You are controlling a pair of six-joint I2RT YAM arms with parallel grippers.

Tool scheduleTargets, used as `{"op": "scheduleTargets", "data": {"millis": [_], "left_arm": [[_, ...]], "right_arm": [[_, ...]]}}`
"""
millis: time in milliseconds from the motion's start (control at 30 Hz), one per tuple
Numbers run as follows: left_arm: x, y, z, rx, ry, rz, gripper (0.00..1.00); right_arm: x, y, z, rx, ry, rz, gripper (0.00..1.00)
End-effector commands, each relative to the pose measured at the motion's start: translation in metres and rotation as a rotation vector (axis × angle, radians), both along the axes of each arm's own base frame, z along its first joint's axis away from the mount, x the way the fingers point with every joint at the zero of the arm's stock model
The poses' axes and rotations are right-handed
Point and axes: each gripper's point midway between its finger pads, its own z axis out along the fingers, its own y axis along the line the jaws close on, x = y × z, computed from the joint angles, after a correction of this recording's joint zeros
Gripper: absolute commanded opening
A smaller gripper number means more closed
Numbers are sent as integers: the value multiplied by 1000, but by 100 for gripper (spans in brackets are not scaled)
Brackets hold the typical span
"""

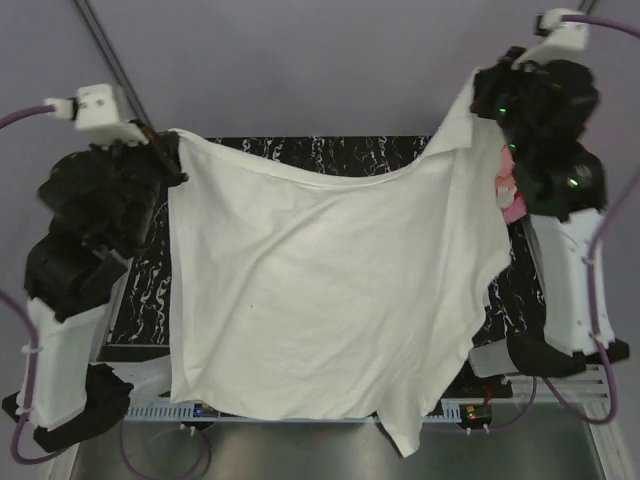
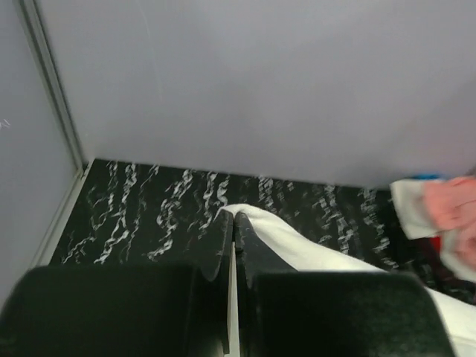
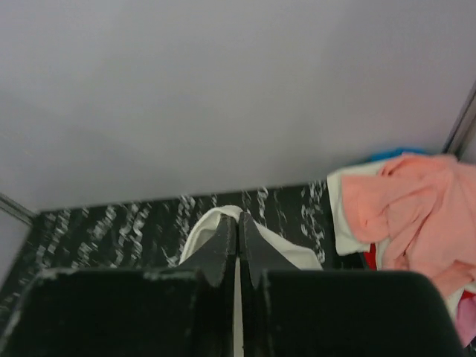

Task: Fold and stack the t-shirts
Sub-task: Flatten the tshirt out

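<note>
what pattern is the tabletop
The tabletop is black with white marbled streaks, clearest in the left wrist view.

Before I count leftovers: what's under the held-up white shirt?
Black marbled table shows around the white shirt; anything beneath its middle is hidden. A salmon shirt lies beside it.

top: overhead, looking down | wrists: close behind fingers [image 2: 216, 249], facing wall [image 2: 260, 89] | shared: marbled table [image 1: 330, 155]

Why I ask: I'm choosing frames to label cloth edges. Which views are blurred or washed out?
Top external: sharp and evenly lit, but the white t-shirt is bright, its creases faint. Left wrist: left gripper dark and soft, the salmon-peach shirt at the right edge blurred. Right wrist: right gripper equally dark, that shirt reasonably clear.
</note>
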Motion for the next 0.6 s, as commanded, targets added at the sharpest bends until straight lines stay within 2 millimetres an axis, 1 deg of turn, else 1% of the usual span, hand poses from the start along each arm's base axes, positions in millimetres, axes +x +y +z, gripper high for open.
{"op": "scheduleTargets", "data": {"millis": [0, 33, 67, 100, 133, 167, 200, 233, 267, 300, 333, 367, 400, 433, 467, 500, 533, 567], "left_arm": [[89, -2, -88, 137, 275, 110, 0], [115, 19, -113, 71, 350, 132, 0], [136, 28, -135, 43, 397, 152, 0], [171, 35, -184, 20, 530, 165, 0], [185, 49, -208, -100, 611, 144, 1], [199, 47, -214, -146, 643, 118, 11], [221, 52, -250, -186, 743, 110, 26], [228, 55, -262, -213, 784, 107, 64], [237, 56, -262, -218, 782, 120, 73], [247, 56, -280, -223, 822, 122, 82], [250, 57, -284, -224, 830, 125, 87], [251, 57, -283, -223, 828, 125, 91], [250, 55, -283, -220, 826, 114, 94], [250, 54, -279, -214, 808, 107, 98], [244, 55, -288, -212, 826, 109, 98], [237, 53, -277, -212, 795, 100, 98], [235, 52, -274, -212, 777, 91, 98], [226, 50, -286, -211, 804, 88, 98]], "right_arm": [[100, 16, -106, -93, 266, -52, 0], [120, 21, -125, -105, 301, -52, 0], [136, 26, -130, -113, 313, -48, 0], [176, 38, -183, -150, 424, -40, 0], [185, 45, -216, -177, 532, -11, 0], [194, 51, -186, -158, 468, 7, 18], [223, 57, -245, -174, 587, 2, 53], [227, 60, -252, -123, 604, 16, 92], [230, 62, -250, -110, 596, 17, 99], [232, 63, -256, -101, 606, 15, 100], [232, 64, -257, -101, 608, 16, 100], [234, 64, -272, -107, 636, 17, 100], [226, 61, -256, -98, 608, 14, 100], [225, 62, -250, -92, 585, 18, 100], [220, 61, -266, -103, 626, 17, 100], [211, 57, -250, -100, 598, 15, 100], [208, 58, -248, -97, 594, 20, 100], [204, 58, -260, -103, 623, 25, 100]]}}
